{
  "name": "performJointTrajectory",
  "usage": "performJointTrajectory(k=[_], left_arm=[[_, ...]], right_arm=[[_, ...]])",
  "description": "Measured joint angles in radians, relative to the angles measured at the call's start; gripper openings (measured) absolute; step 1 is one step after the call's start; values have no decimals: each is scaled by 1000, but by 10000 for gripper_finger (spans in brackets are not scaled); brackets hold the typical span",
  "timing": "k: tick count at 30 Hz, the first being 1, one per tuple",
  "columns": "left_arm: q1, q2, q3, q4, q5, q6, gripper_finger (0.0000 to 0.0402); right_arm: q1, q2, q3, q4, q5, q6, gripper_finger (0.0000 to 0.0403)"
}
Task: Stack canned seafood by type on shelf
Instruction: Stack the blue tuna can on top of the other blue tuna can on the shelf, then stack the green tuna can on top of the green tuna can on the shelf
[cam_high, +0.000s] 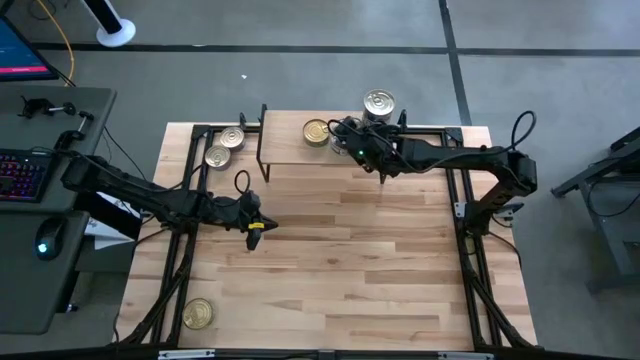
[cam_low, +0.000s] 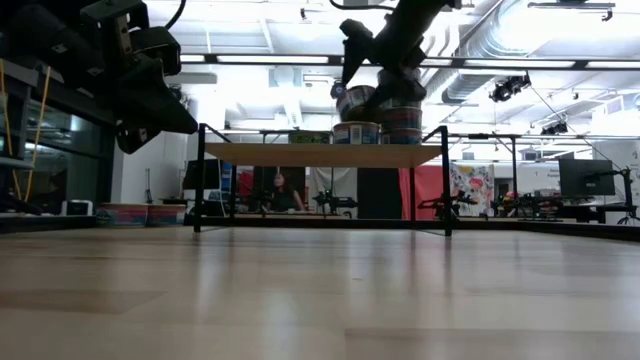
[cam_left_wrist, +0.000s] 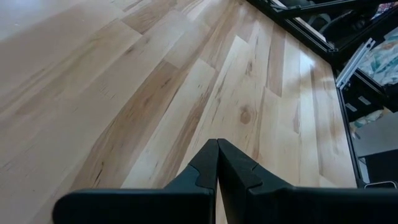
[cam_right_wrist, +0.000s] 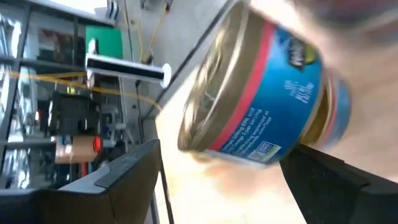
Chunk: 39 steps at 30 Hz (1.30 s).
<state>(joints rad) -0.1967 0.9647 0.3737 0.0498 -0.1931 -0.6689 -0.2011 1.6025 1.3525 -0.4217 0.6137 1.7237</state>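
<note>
Light plank table (cam_high: 340, 260) with black frame rails, standing on a grey floor; a desk with keyboard sits off its left side, and the low view looks into an open lab room behind. The shelf (cam_high: 290, 140) stands along the far edge of the table, near its middle.

Right gripper (cam_high: 352, 138) is over the right end of the shelf, fingers (cam_right_wrist: 124, 171) spread wide on either side of a blue-labelled tin (cam_right_wrist: 261, 106); whether they touch it cannot be told. Just beside it, at the shelf's far right corner, a stack of tins with a silver lid on top (cam_high: 379, 102). A gold-lidded tin (cam_high: 315, 131) lies on the shelf board left of the gripper.

Two more tins (cam_high: 224, 146) rest on the table at the far left corner, next to the shelf's left end. One gold-lidded tin (cam_high: 198, 314) sits near the near left corner.

Left gripper (cam_high: 254, 228) hovers over the left-centre of the table, fingers (cam_left_wrist: 202, 171) pressed together, holding nothing.
</note>
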Motion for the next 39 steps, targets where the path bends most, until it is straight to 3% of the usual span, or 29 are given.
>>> performJointTrajectory(k=[15, 21, 23, 26, 28, 33, 36, 39], left_arm=[[0, 0, 0, -1, 0, 0, 0], [0, 0, 0, -6, 0, 0, 0], [0, 0, 0, -5, 0, -1, 0], [0, 0, 0, 5, 2, -31, 0], [0, 0, 0, 11, 22, -57, 0], [0, 0, 0, 84, 161, -112, 0], [0, 0, 1, 174, 258, -138, 0], [0, 0, 38, 200, 341, -142, 0]], right_arm=[[14, 21, 1, 43, -154, -25, 314], [46, -39, 1, -16, -240, -229, 314], [69, -51, 1, -55, -304, -364, 314], [136, -69, 1, -154, -418, -609, 314], [205, -76, 2, -260, -448, -674, 314], [409, -62, 1, -540, -352, -618, 314], [523, -58, 0, -627, -321, -572, 314], [602, -52, 0, -638, -289, -644, 314]])
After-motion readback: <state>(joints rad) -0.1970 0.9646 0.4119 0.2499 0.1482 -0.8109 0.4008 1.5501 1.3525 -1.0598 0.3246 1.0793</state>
